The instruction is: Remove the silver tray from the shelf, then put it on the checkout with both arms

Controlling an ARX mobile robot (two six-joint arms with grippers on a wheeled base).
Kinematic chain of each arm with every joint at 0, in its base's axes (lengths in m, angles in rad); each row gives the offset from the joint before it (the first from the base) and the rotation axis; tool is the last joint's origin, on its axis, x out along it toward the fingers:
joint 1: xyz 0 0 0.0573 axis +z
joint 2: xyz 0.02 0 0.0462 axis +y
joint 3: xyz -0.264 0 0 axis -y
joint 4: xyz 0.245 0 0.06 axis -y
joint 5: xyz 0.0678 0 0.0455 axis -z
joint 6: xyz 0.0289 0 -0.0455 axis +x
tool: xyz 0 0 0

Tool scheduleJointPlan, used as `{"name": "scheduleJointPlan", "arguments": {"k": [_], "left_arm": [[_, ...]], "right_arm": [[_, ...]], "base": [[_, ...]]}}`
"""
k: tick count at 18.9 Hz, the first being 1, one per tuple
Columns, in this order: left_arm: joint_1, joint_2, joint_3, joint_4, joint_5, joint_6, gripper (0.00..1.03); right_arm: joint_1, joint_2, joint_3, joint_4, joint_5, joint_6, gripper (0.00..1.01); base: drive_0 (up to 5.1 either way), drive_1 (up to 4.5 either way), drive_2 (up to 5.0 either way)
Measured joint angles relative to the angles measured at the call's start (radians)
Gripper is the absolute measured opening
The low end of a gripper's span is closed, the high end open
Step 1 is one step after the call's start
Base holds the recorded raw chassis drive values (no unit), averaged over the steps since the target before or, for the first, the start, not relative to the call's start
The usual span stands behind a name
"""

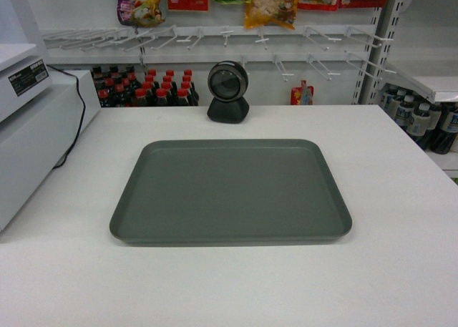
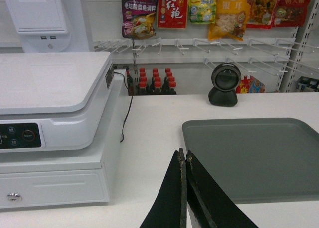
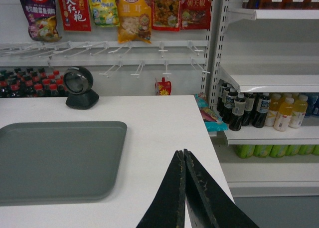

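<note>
Head view: the tray (image 1: 230, 191) lies flat on the counter (image 1: 386, 220), just in front of the round black scanner (image 1: 227, 91), empty, long side toward the robot. No arm appears in this view.

Left wrist view: left gripper (image 2: 186, 160) has its two black fingers pressed together, nothing between them, tip over bare counter just off the tray's near left corner. The register (image 2: 50, 133) sits to the left of the tray, well apart from it, cable trailing behind.

Right wrist view: right gripper (image 3: 183, 155) likewise closed and empty, over bare counter to the right of the tray, apart from its rim. Beyond the counter edge, a side shelf (image 3: 271, 81) with bottled drinks (image 3: 249, 111) below it.

Judgement: the tray is already set down on the checkout; the task looks finished or nearly so. Both grippers flank the tray's short ends, which fits a two-armed carry, one arm per end, keeping a wide flat load level. Both are clear of the rim, so nothing should tip it.
</note>
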Motion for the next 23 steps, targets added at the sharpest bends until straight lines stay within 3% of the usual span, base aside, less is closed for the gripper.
{"name": "scheduleJointPlan", "arguments": {"k": [10,11,12,15,17,18,23], "left_arm": [[0.0,-0.147,0.0,-0.149,0.0,0.0,0.01],[0.0,-0.235,0.0,-0.282,0.0,0.0,0.01],[0.0,-0.303,0.0,-0.326,0.0,0.0,0.01],[0.0,-0.306,0.0,-0.325,0.0,0.0,0.01],[0.0,-0.307,0.0,-0.32,0.001,0.0,0.01],[0.0,-0.307,0.0,-0.32,0.0,0.0,0.07],[0.0,-0.307,0.0,-0.32,0.0,0.0,0.71]], "right_arm": [[0.0,-0.173,0.0,-0.171,0.0,0.0,0.02],[0.0,-0.187,0.0,-0.185,0.0,0.0,0.02],[0.0,-0.2,0.0,-0.199,0.0,0.0,0.02],[0.0,-0.367,0.0,-0.356,-0.001,0.002,0.02],[0.0,-0.366,0.0,-0.38,0.001,0.003,0.02],[0.0,-0.367,0.0,-0.374,0.001,0.003,0.16],[0.0,-0.367,0.0,-0.375,0.001,0.003,0.8]], "base": [[0.0,0.0,0.0],[0.0,0.0,0.0],[0.0,0.0,0.0],[0.0,0.0,0.0],[0.0,0.0,0.0],[0.0,0.0,0.0],[0.0,0.0,0.0]]}}
